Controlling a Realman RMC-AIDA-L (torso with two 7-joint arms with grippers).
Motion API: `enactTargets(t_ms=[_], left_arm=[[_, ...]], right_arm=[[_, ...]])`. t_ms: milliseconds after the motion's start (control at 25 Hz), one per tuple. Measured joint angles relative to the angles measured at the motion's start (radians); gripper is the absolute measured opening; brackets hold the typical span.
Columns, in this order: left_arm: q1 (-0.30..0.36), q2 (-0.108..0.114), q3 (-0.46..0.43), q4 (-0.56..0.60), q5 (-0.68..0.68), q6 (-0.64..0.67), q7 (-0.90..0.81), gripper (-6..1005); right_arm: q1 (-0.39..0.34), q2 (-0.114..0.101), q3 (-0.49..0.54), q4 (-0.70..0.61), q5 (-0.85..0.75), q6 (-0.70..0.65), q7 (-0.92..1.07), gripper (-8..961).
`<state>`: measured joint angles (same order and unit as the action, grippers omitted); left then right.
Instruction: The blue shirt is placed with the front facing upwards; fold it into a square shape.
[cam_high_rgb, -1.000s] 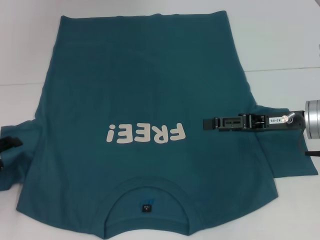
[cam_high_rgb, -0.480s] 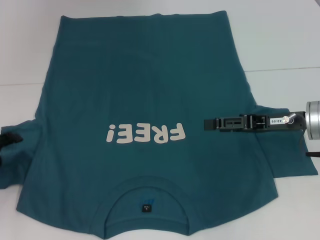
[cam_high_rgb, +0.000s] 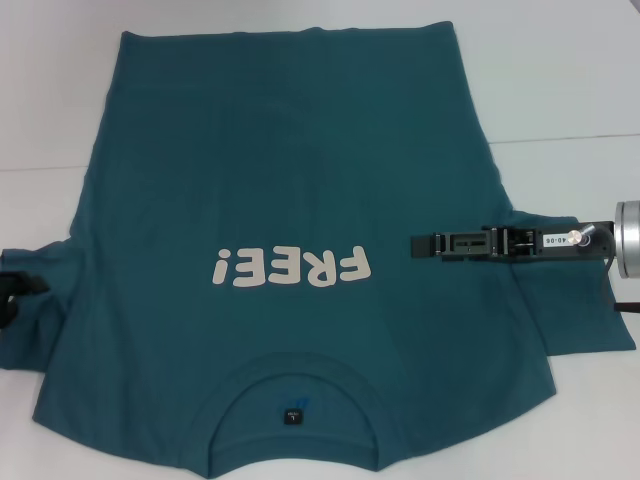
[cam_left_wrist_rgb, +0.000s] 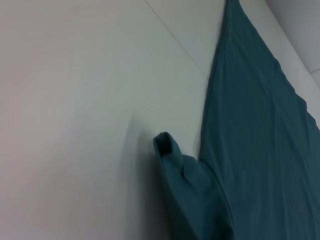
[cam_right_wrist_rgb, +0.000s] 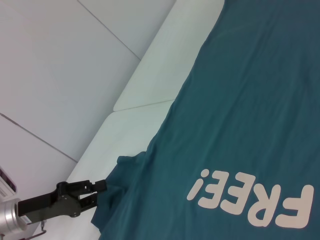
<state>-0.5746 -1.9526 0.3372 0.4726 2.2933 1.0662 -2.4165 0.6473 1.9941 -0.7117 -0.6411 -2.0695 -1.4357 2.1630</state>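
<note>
The blue shirt (cam_high_rgb: 280, 180) lies spread flat on the white table, front up. Its white "FREE!" lettering (cam_high_rgb: 290, 267) reads upside down and its collar (cam_high_rgb: 293, 400) is nearest me. My right gripper (cam_high_rgb: 414, 245) reaches in level from the right, over the shirt's right side just inboard of the right sleeve (cam_high_rgb: 575, 300). My left gripper (cam_high_rgb: 18, 288) is at the far left edge, at the left sleeve (cam_high_rgb: 40, 320). The right wrist view shows the left gripper (cam_right_wrist_rgb: 101, 192) against that sleeve's edge (cam_right_wrist_rgb: 122, 172). In the left wrist view the sleeve (cam_left_wrist_rgb: 187, 185) is bunched, with one corner raised.
The white table (cam_high_rgb: 560, 90) has a seam (cam_high_rgb: 570, 137) running across it behind the shirt. Bare tabletop shows to the left (cam_high_rgb: 40, 120) and right of the shirt. A padded edge and grey floor panels (cam_right_wrist_rgb: 60, 65) lie beyond it in the right wrist view.
My left gripper has shifted slightly at the left sleeve. My right gripper has hardly moved. The shirt lies as before.
</note>
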Motion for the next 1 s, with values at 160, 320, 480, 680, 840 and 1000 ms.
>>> enactTargets(t_ms=[160,320,480,680,840,1000], left_arm=[[0.0,0.001,-0.003,0.0,0.005,-0.006,-0.003,448],[0.003,0.002,-0.003,0.0,0.007,-0.014,-0.003,165],[0.006,0.002,-0.004,0.0,0.008,-0.02,0.001,82],[0.008,0.002,0.002,0.009,0.011,-0.02,0.009,42],[0.003,0.01,0.007,0.026,0.038,-0.018,0.013,42],[-0.012,0.019,0.005,0.027,0.082,-0.015,0.01,41]], right_arm=[[-0.001,0.0,0.0,0.0,0.0,0.0,0.0,921],[-0.002,0.0,0.003,0.0,0.0,0.0,0.0,921],[-0.002,0.0,0.01,0.001,0.0,0.0,0.0,921],[-0.002,-0.001,0.012,0.003,0.0,-0.001,0.0,921],[-0.002,-0.001,0.012,0.004,0.0,-0.002,0.0,921],[-0.002,-0.001,0.012,0.004,0.0,-0.001,0.0,920]])
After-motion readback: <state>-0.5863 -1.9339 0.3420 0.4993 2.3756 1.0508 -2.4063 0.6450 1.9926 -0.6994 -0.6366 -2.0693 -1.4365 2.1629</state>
